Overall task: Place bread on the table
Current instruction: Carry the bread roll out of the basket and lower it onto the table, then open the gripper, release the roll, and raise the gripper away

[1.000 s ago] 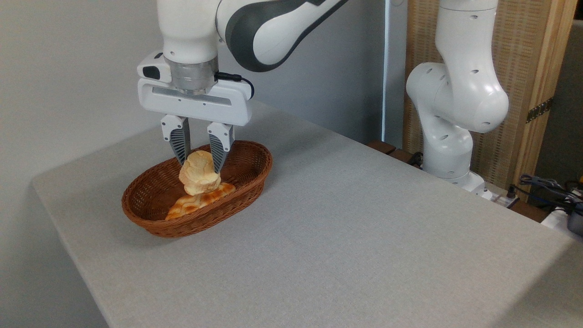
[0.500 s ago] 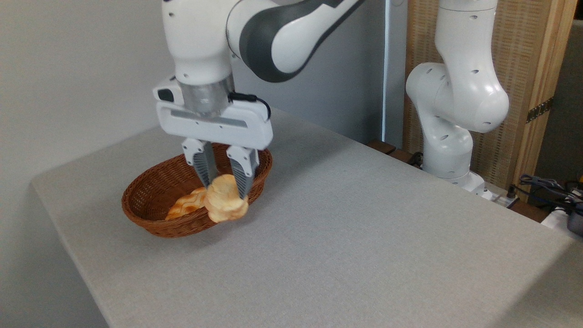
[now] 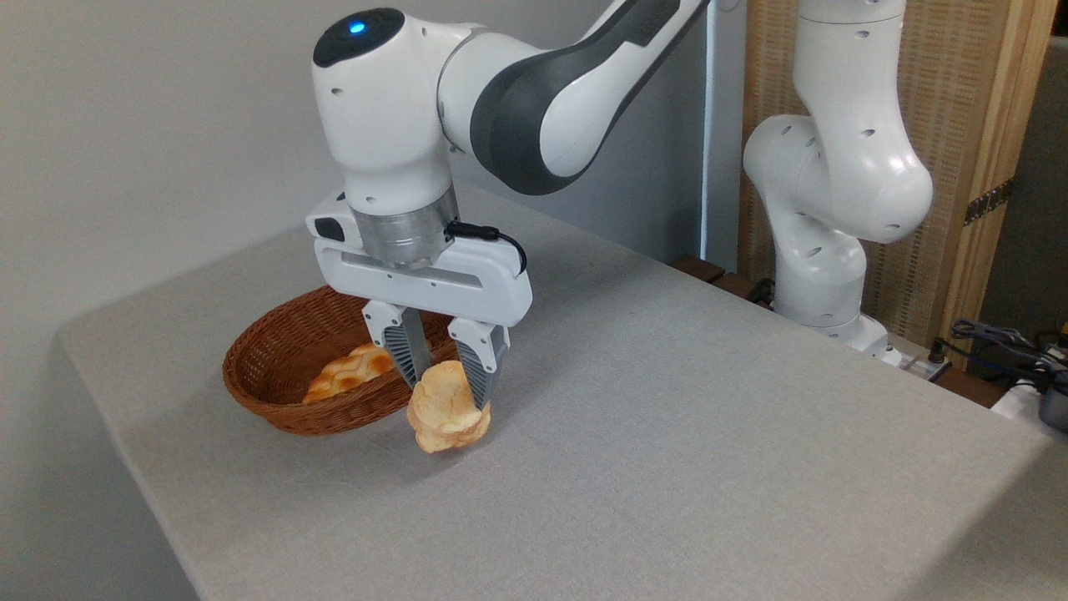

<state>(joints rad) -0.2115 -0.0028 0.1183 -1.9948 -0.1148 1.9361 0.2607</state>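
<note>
The bread (image 3: 446, 413), a pale golden lumpy roll, hangs between the two fingers of my gripper (image 3: 448, 396), which is opening. It sits just outside the right rim of the wicker basket and slightly above the grey table (image 3: 667, 434), casting a shadow below. The gripper points straight down.
The brown oval wicker basket (image 3: 259, 380) stands at the table's left and holds a flatter orange-brown toasted bread (image 3: 349, 372). The arm's white base (image 3: 822, 250) rises beyond the table's far right edge, with cables (image 3: 1001, 342) beside it.
The gripper has carried the bread out of the basket, moving right, toward the camera and lower, from above the toasted bread to just over the table beside the basket.
</note>
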